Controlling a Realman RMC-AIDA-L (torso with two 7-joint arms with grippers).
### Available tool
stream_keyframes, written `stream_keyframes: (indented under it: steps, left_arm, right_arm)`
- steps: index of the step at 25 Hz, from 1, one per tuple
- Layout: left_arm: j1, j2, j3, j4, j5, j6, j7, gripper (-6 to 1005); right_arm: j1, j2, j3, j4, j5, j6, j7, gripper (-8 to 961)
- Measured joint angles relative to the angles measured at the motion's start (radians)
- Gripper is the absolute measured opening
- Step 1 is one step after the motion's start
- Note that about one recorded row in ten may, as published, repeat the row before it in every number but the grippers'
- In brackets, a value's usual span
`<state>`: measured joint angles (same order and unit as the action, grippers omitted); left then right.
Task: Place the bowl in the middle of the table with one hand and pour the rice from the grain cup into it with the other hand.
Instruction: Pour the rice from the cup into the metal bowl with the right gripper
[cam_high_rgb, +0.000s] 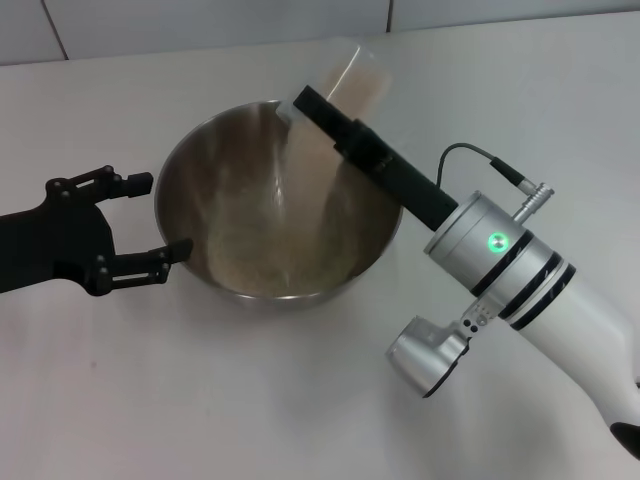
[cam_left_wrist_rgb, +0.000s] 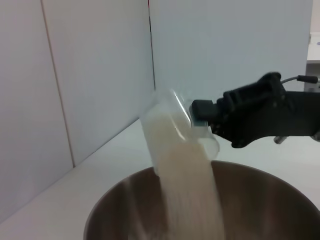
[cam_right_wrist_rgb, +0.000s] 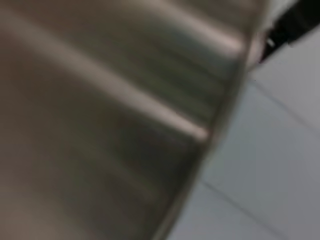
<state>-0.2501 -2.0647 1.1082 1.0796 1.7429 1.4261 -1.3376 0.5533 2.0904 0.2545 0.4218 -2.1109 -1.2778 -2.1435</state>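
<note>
While the black right gripper (cam_high_rgb: 322, 105) pinches the small clear plastic grain cup (cam_high_rgb: 352, 80) between its jaws, the cup is tipped mouth-down over the far rim of the big round stainless-steel bowl (cam_high_rgb: 230, 285). Off-white rice (cam_high_rgb: 300, 175) streams out of the cup, falling below those jaws into the bowl's shiny inside, where a thin layer of grains is already scattered across the bottom. That bowl sits on the plain white table (cam_high_rgb: 200, 400). Over on the other side, the black left gripper (cam_high_rgb: 150, 215) has its jaws spread wide, fingertips right beside the bowl's outer wall, nothing between them.
</note>
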Motion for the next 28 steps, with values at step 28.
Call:
stream_keyframes:
  steps: [28]
  left_arm:
    - [-0.011, -0.002, 0.007, 0.016, 0.026, -0.006, -0.008, 862]
  right_arm:
    - [-0.195, -0.001, 0.223, 0.331, -0.019, -0.011, 0.774, -1]
